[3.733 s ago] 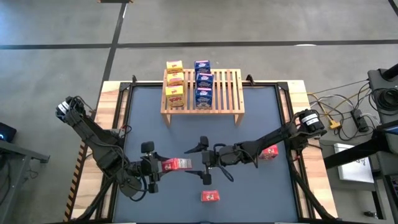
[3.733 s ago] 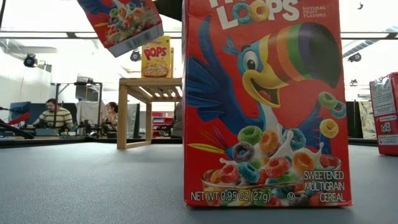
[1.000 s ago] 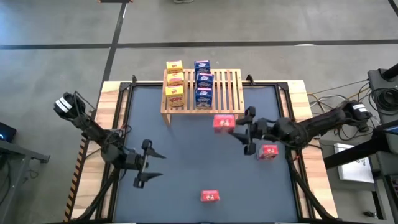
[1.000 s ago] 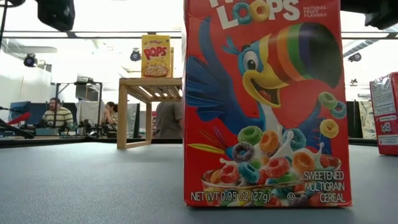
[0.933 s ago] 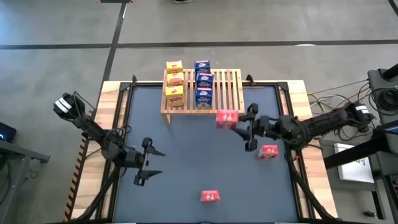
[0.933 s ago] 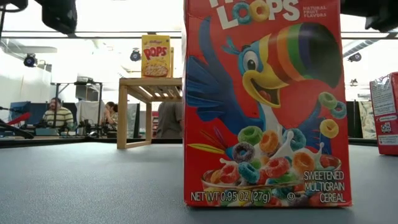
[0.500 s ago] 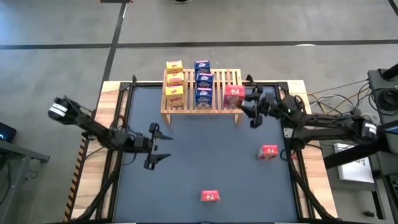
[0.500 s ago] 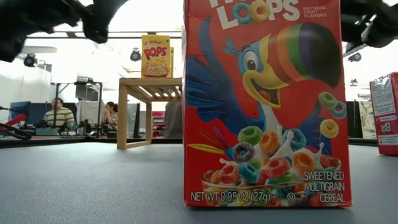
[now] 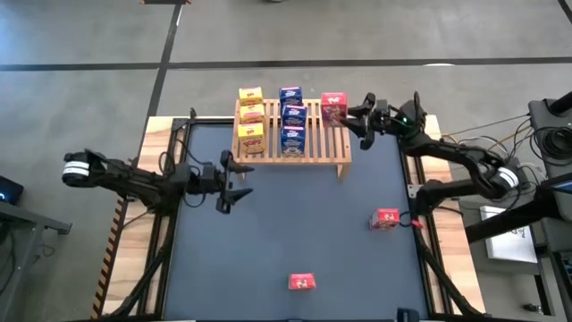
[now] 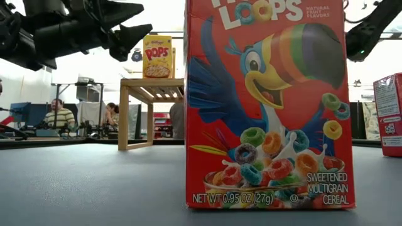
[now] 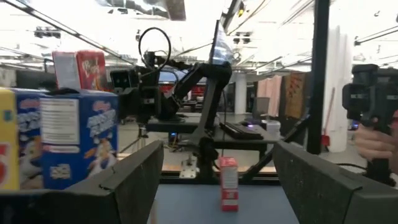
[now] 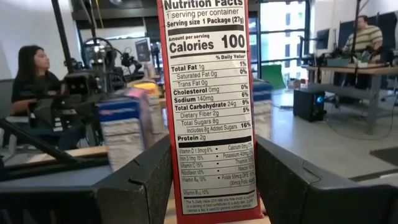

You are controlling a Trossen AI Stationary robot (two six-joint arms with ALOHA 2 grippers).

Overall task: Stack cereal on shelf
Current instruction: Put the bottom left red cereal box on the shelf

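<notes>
High view: the left arm's fingers (image 9: pixel 234 182) are spread open over the worktop (image 9: pixel 286 233), holding nothing. Yellow boxes (image 9: pixel 251 117) and blue boxes (image 9: pixel 292 118) stand on the wooden shelf (image 9: pixel 315 148). The right arm's fingers (image 9: pixel 350 114) grip a red box (image 9: pixel 333 109) over the shelf's back right corner.

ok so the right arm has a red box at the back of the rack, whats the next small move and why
Probably lower the red box onto the rack's far right corner, then open the right gripper. The gripper is shut on the box beside the row of blue boxes, where the slats lie bare. Whether it already rests on them cannot be told. The left gripper hangs open near the rack's left leg.
</notes>
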